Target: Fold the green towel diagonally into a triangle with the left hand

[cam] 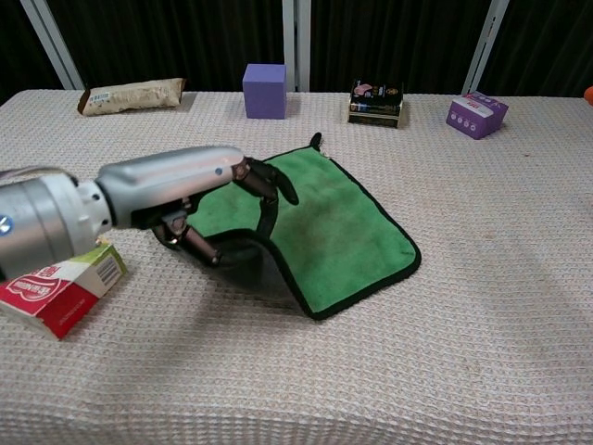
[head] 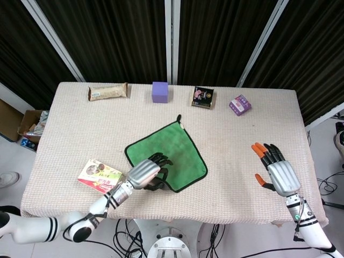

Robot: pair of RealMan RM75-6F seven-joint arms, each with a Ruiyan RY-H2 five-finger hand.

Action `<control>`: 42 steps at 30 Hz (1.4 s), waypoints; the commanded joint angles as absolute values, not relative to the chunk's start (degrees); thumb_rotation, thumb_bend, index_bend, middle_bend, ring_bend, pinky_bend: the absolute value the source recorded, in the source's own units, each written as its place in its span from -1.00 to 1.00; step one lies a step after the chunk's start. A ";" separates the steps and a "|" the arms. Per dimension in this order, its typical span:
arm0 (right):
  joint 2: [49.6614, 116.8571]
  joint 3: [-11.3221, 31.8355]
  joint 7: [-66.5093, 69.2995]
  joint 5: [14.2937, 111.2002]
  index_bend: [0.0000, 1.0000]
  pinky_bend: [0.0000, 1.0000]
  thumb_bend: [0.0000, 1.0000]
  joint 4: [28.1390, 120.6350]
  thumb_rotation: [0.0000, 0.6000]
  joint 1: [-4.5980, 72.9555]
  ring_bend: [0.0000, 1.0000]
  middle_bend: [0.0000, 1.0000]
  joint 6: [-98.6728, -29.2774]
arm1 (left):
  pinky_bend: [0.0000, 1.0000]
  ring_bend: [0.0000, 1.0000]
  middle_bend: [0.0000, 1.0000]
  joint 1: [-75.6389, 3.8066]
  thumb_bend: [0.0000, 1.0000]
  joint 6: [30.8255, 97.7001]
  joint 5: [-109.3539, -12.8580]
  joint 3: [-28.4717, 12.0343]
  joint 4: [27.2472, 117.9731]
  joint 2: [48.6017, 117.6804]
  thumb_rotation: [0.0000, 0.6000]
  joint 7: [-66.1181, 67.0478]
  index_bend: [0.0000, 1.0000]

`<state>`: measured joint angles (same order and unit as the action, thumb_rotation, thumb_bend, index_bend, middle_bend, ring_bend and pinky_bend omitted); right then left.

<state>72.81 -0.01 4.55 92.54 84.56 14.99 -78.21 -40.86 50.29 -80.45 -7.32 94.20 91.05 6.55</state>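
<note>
The green towel (head: pixel 174 148) with black edging lies in the middle of the table (head: pixel 242 140); its loop corner points toward the far side. My left hand (head: pixel 146 173) is raised over the towel's near-left part, its fingers (cam: pixel 264 181) curled around the near corner and lifting it off the table. In the chest view the towel (cam: pixel 352 222) rises under the left hand (cam: pixel 185 190) and casts a dark shadow below. My right hand (head: pixel 278 173) hovers open at the near right, orange fingertips spread, well away from the towel.
A red and white snack box (head: pixel 99 176) lies just left of my left hand. Along the far edge stand a snack packet (head: pixel 108 92), a purple cube (head: pixel 160 91), a dark box (head: pixel 203 97) and a small purple box (head: pixel 239 105).
</note>
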 commanded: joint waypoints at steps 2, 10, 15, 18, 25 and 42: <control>72.57 0.00 4.58 92.43 -0.84 -1.00 -0.46 84.57 1.00 14.71 -1.00 -0.87 -78.55 | -0.80 -0.74 -0.60 -47.75 0.14 43.59 -72.32 -14.28 88.46 93.27 1.00 8.42 0.36; 71.38 0.40 4.06 91.80 -0.84 -1.00 -0.46 85.60 1.00 14.21 -1.00 -0.87 -79.11 | -0.80 -0.74 -0.60 -57.13 0.14 36.32 -60.26 -19.36 74.86 98.10 1.00 11.81 0.36; 70.91 0.82 3.63 91.12 -0.84 -1.00 -0.46 86.11 1.00 14.37 -1.00 -0.87 -78.57 | -0.80 -0.74 -0.60 -61.79 0.14 33.77 -55.03 -20.24 66.61 100.92 1.00 13.50 0.34; 70.79 1.08 3.47 90.80 -0.84 -1.00 -0.46 86.32 1.00 14.60 -1.00 -0.87 -78.13 | -0.80 -0.74 -0.60 -64.45 0.14 31.72 -52.56 -20.41 61.42 102.85 1.00 13.81 0.34; 70.60 1.59 3.23 89.99 -0.84 -1.00 -0.46 86.63 1.00 14.94 -1.00 -0.87 -77.33 | -0.80 -0.74 -0.60 -69.74 0.14 26.70 -49.46 -21.11 51.08 107.39 1.00 11.96 0.33; 69.46 2.73 2.08 87.93 -0.84 -1.00 -0.46 88.15 1.00 15.47 -1.00 -0.87 -75.87 | -0.80 -0.74 -0.60 -79.79 0.14 17.09 -52.75 -22.86 26.91 117.94 1.00 3.11 0.32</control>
<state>69.48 2.71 2.10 87.94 88.13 15.45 -75.88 -78.50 18.42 -52.11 -22.51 29.15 116.49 4.52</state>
